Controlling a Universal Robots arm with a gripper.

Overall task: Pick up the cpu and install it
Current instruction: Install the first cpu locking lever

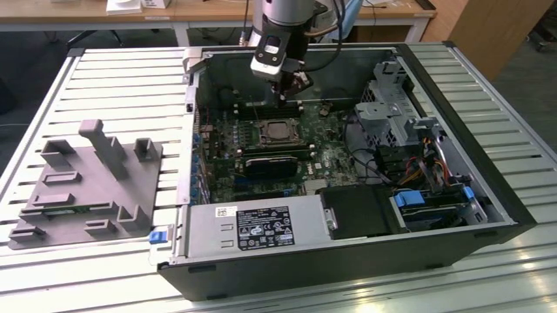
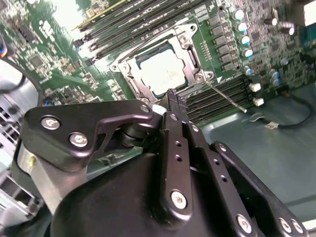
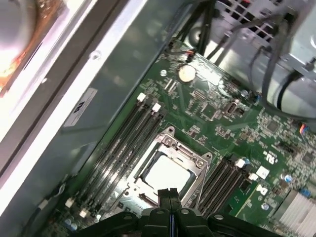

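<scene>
Cpu (image 2: 165, 72) seated in socket (image 2: 129, 79) (claw (image 2: 174, 98) pressed together above).

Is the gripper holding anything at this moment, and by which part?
Nothing is held. The gripper is shut and empty above the motherboard, while the cpu sits in its socket.

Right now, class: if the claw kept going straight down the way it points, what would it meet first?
Probably the cpu seated in its socket, or that socket's frame; the shut claw points at its near edge, though depth is unclear.
</scene>
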